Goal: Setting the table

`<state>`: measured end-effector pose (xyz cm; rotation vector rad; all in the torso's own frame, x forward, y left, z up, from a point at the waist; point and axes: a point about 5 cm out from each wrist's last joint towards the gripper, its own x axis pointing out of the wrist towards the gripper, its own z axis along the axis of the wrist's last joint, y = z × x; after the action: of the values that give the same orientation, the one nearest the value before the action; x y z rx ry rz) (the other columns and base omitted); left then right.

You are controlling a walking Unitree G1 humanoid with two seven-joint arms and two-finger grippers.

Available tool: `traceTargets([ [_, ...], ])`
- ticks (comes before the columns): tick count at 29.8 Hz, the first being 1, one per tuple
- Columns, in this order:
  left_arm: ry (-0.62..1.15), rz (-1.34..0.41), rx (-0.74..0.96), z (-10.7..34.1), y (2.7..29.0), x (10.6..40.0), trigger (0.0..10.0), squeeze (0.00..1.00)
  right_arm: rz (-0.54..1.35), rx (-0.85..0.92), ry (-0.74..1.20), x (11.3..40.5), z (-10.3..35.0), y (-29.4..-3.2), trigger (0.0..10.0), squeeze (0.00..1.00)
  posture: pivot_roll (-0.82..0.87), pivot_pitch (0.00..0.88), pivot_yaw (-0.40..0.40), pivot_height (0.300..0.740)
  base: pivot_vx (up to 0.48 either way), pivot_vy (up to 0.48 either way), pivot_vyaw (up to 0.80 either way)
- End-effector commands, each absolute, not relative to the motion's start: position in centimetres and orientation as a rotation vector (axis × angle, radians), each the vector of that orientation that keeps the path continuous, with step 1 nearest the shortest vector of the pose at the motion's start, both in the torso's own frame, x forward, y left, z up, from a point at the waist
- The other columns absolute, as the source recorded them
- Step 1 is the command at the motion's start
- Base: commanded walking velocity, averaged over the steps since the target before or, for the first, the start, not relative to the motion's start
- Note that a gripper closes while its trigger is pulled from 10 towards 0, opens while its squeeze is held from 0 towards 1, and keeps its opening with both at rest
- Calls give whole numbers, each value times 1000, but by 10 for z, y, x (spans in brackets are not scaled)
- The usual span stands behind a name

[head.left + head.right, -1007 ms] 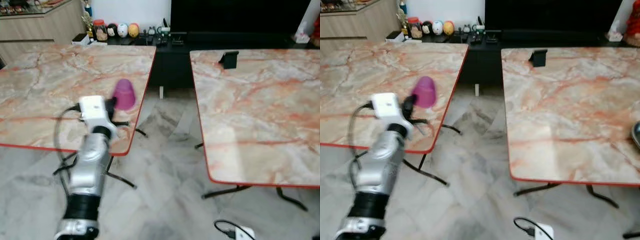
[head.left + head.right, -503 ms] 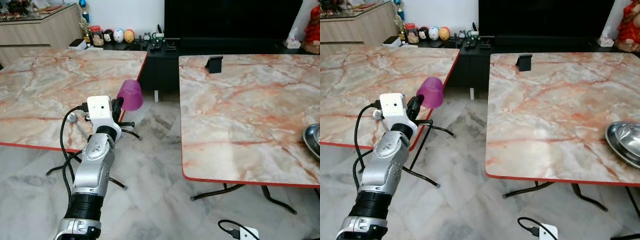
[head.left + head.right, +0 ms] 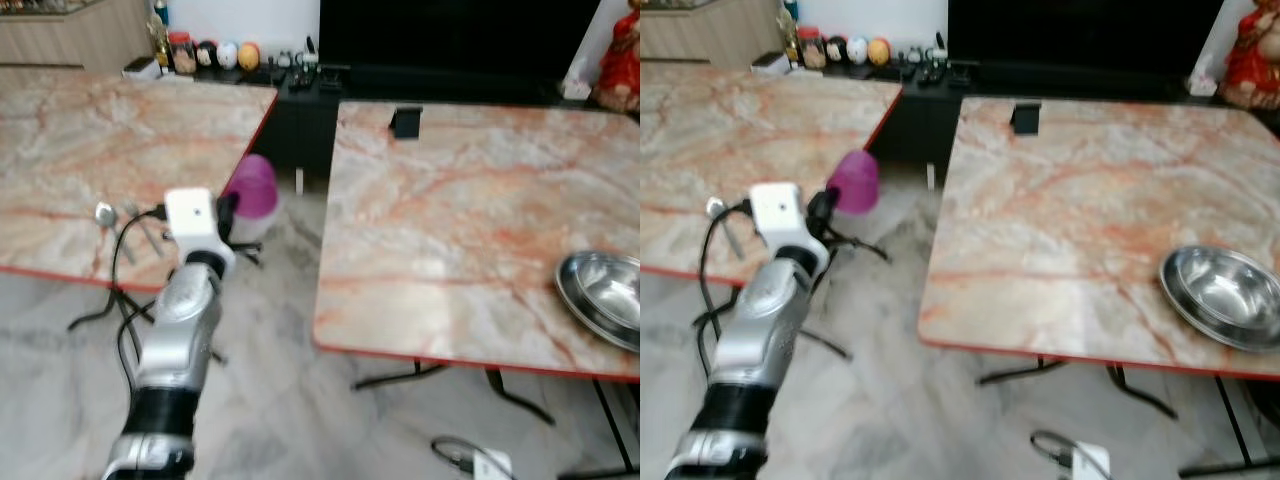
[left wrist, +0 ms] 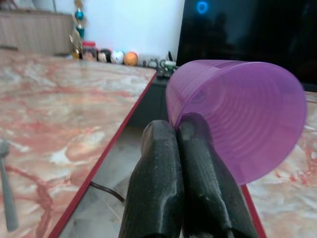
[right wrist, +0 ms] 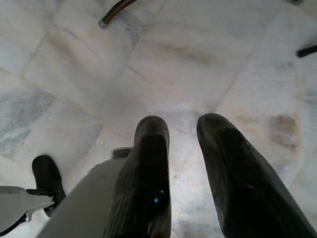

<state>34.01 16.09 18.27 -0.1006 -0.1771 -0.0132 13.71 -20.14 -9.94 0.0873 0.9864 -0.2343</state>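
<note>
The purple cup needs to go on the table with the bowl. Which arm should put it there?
The left. Its tool already pinches the purple cup in the gap beside that table. The right tool hangs over the floor, holding nothing.

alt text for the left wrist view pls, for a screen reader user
The left gripper, jaws pinched on the rim of a purple plastic cup, holds it over the floor gap between two marble-patterned tables. A spoon lies on the nearer table, and a dark TV screen stands behind.
</note>
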Motion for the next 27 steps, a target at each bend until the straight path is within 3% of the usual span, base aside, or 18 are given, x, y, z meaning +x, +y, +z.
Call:
traceTargets([
  [1,-200,-40,-105,188,153,340,10000,0,-252,81,975,137,-98,-208,10000,0,54,0,-19,740,0,-262,0],
  [27,-198,-60,-102,187,149,340,10000,0,-255,83,965,136,-98,-209,10000,0,47,0,-23,740,0,-259,0],
])
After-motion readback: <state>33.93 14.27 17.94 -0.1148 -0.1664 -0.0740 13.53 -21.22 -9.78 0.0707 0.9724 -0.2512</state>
